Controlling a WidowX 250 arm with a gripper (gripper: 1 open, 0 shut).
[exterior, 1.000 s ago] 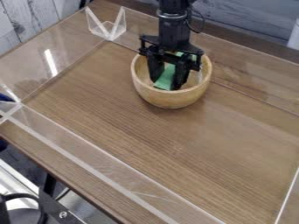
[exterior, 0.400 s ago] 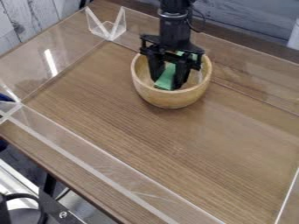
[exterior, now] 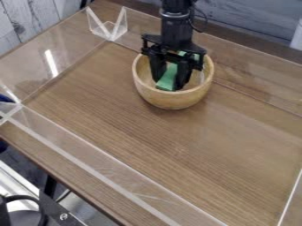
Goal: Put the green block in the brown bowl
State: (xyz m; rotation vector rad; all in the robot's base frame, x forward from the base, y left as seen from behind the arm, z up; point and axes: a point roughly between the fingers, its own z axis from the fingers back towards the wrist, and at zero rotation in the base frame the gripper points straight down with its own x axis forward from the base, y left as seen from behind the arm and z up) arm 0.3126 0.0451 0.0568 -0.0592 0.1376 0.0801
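Note:
The brown bowl (exterior: 174,95) sits on the wooden table toward the back, right of centre. My black gripper (exterior: 172,78) reaches straight down into it from above. Between the fingers shows the green block (exterior: 169,78), lying slantwise inside the bowl's hollow, and the gripper is shut on it. The block's near end shows just above the bowl's front rim, but I cannot tell whether it touches the bottom.
A low clear plastic wall (exterior: 71,132) borders the wooden table on the left and front. A clear plastic piece (exterior: 109,24) stands at the back left corner. Bare wood (exterior: 141,150) stretches in front of the bowl.

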